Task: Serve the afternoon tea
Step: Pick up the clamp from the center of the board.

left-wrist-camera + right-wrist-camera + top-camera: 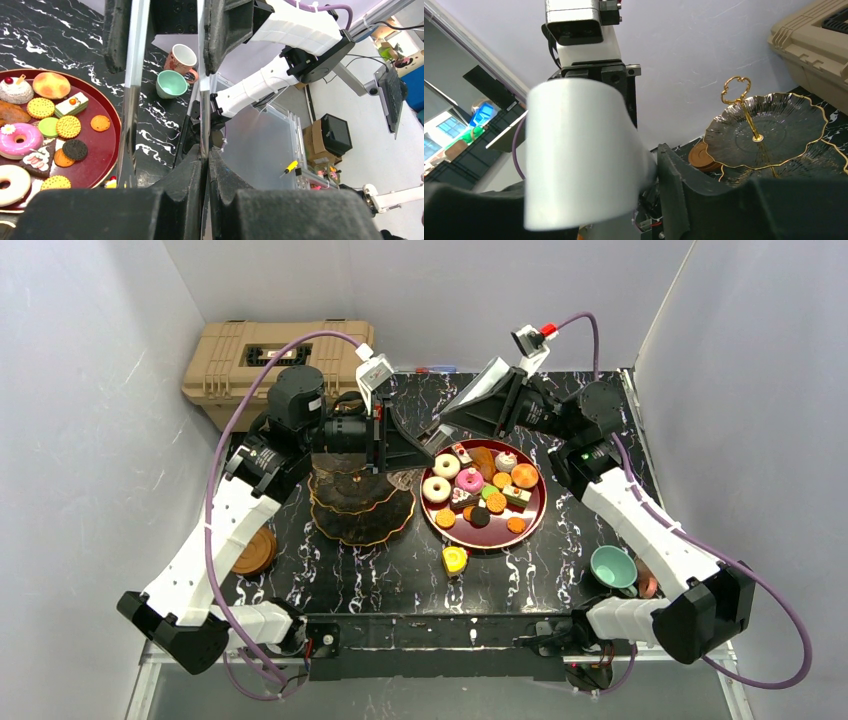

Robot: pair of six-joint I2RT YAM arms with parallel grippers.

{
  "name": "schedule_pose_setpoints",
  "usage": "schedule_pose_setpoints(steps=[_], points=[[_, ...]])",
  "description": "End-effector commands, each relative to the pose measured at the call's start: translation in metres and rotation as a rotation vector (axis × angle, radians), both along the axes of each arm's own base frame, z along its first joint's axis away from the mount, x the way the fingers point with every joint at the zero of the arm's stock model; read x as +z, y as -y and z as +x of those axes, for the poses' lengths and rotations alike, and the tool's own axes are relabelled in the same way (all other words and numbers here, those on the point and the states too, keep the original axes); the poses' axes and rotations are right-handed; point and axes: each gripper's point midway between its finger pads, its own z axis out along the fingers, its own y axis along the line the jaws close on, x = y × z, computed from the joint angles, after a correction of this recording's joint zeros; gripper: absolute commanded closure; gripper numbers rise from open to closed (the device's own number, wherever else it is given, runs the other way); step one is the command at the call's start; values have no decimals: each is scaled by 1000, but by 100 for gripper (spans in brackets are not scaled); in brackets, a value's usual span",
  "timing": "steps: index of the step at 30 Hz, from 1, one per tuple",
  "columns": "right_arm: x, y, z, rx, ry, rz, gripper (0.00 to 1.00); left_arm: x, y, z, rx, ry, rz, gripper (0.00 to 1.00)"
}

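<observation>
Metal tongs (579, 150) hanging in air just right of stand (764, 120) | right gripper (589, 210) half-open, squeezing them | left gripper (202, 150) pinching shut, contents unclear | saucers (255, 550) lying left of stand, left arm sitting nearer

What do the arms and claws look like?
Both alike: left arm and right arm have white link shells and black joint housings. A purple cable loops along each. Left claw and right claw are black wedges, each topped by a white camera block.
</observation>
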Motion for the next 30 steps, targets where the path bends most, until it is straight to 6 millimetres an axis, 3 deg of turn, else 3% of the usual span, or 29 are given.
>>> schedule_pose_setpoints(steps=[1, 2, 5, 7, 10, 15, 21, 26, 30], points=[[20, 3, -8, -9, 71, 26, 49, 11, -4, -5, -3, 47, -14, 100], [17, 2, -7, -22, 72, 12, 53, 11, -5, -6, 0, 50, -10, 93], [6, 2, 2, -70, 67, -41, 60, 13, -9, -7, 15, 71, 7, 51], [-3, 3, 7, -99, 64, -75, 60, 13, -13, -8, 23, 100, 26, 31], [-12, 5, 14, -143, 70, -115, 61, 16, -19, -14, 20, 129, 46, 15], [-43, 13, 42, -288, 51, -282, 63, 18, -36, 0, 146, 251, 125, 10], [-111, 44, 74, -515, 22, -550, 66, 14, -74, 37, 397, 463, 285, 5], [-162, 59, 85, -574, -26, -709, 72, -14, -102, 47, 458, 393, 515, 2], [-182, 67, 92, -627, -29, -745, 74, -33, -127, 46, 466, 275, 685, 2]])
